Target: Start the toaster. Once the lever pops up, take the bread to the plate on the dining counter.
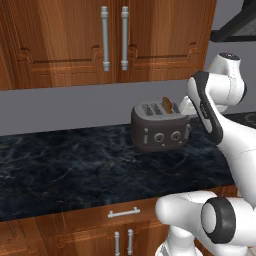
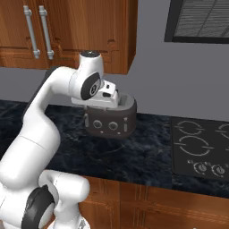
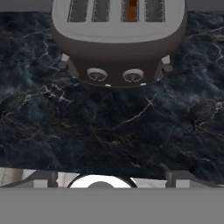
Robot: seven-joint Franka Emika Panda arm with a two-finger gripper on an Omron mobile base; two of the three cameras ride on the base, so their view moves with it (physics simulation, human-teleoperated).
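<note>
Toaster (image 1: 160,127) on black counter (image 1: 75,170), bread (image 1: 168,105) upright in one slot, jaws spread wide

base views flank the arm, sharing the toaster (image 1: 161,126), hand view looks down close above it

Looking straight down along the hand, the toaster (image 3: 117,43) sits at the far edge of the black marbled counter (image 3: 109,131), four silvery slots across its top. The bread (image 3: 131,9) shows as an orange-brown strip in the third slot from the left (the other three look dark). Two round knobs (image 3: 97,74) face the near side, with small pale tabs (image 3: 64,57) at the left and right corners of the dark body.
</note>
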